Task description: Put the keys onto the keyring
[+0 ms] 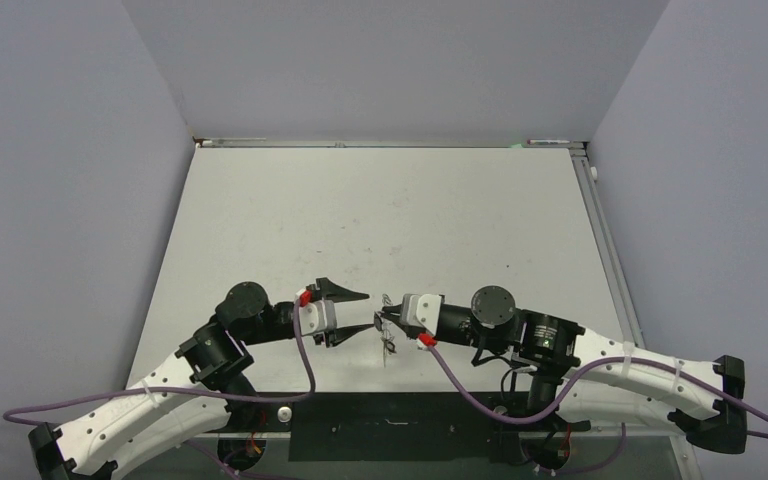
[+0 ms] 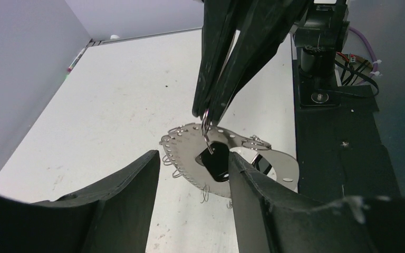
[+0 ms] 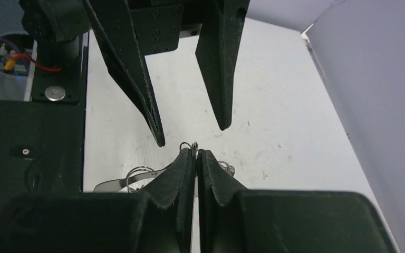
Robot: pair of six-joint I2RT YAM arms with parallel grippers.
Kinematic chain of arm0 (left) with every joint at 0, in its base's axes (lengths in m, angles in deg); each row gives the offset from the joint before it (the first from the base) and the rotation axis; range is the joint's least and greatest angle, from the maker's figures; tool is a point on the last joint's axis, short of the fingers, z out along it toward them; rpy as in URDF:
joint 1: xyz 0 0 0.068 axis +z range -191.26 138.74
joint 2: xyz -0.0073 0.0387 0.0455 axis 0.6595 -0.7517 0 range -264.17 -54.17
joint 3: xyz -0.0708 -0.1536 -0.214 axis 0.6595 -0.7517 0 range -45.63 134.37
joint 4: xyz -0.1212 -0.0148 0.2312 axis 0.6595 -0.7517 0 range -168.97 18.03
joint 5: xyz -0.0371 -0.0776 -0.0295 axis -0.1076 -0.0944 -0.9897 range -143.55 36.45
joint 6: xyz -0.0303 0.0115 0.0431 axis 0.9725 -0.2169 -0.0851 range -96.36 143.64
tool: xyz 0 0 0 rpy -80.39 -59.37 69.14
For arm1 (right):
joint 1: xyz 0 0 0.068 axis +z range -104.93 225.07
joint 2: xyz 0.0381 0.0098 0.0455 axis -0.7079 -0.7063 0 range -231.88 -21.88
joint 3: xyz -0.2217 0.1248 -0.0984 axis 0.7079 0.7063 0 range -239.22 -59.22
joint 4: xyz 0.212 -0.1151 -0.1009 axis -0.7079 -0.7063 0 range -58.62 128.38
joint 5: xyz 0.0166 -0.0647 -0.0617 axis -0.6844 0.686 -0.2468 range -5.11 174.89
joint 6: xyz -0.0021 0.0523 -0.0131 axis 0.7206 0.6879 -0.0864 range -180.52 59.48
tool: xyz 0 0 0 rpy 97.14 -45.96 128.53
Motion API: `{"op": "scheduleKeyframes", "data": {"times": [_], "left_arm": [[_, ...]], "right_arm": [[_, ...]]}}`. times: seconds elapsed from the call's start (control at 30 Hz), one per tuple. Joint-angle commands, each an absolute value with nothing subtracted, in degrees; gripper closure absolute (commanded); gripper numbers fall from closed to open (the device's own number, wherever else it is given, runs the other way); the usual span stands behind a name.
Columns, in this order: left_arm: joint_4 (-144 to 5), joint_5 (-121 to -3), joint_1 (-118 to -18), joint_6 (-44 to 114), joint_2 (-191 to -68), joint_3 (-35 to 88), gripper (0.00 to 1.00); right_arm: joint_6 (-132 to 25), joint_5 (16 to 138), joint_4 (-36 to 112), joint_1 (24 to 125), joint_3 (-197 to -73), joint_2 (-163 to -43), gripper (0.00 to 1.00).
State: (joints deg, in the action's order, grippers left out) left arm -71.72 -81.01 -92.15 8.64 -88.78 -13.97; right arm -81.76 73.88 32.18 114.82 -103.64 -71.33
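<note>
Black key (image 2: 214, 161) hangs under right jaws, hidden from right wrist.

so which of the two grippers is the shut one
The right gripper: it is clamped shut on a small wire ring, with a black-headed key hanging below it. The left gripper is partly open and holds nothing.

I get soft, even light from above; the counter (image 1: 380, 200) reads bright, with only faint shadows beneath the jaws. On both wrist views, my own jaws are dark and blurred up close, and the scene beyond them is sharper.
</note>
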Motion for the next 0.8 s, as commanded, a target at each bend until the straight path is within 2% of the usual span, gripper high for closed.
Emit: {"op": "scheduleKeyframes", "data": {"times": [0.0, 0.17, 0.27, 0.43, 0.57, 0.77], "left_arm": [[-67.5, -82.9, -91.5, 10.3, -87.8, -13.4, 0.54], [-63.8, -86.6, -90.5, 12.0, -85.6, -15.0, 0.55], [-61.7, -88.6, -89.9, 13.1, -84.5, -15.8, 0.53], [-58.9, -91.6, -89.3, 15.0, -84.0, -17.0, 0.44], [-59.6, -92.4, -89.4, 14.9, -85.3, -16.4, 0.45], [-59.9, -91.3, -89.3, 14.5, -84.5, -16.4, 0.56]], "right_arm": [[-77.9, 72.1, 48.0, 114.4, -100.6, -67.6, 0.95], [-72.1, 71.9, 60.9, 114.5, -94.0, -65.5, 0.95], [-66.7, 71.9, 77.5, 114.3, -87.1, -63.7, 0.95], [-59.8, 72.5, 99.4, 113.6, -79.6, -66.1, 0.95], [-56.5, 70.0, 104.0, 113.4, -80.1, -69.4, 0.95], [-55.9, 68.9, 101.6, 113.4, -81.6, -70.4, 0.95]]}}
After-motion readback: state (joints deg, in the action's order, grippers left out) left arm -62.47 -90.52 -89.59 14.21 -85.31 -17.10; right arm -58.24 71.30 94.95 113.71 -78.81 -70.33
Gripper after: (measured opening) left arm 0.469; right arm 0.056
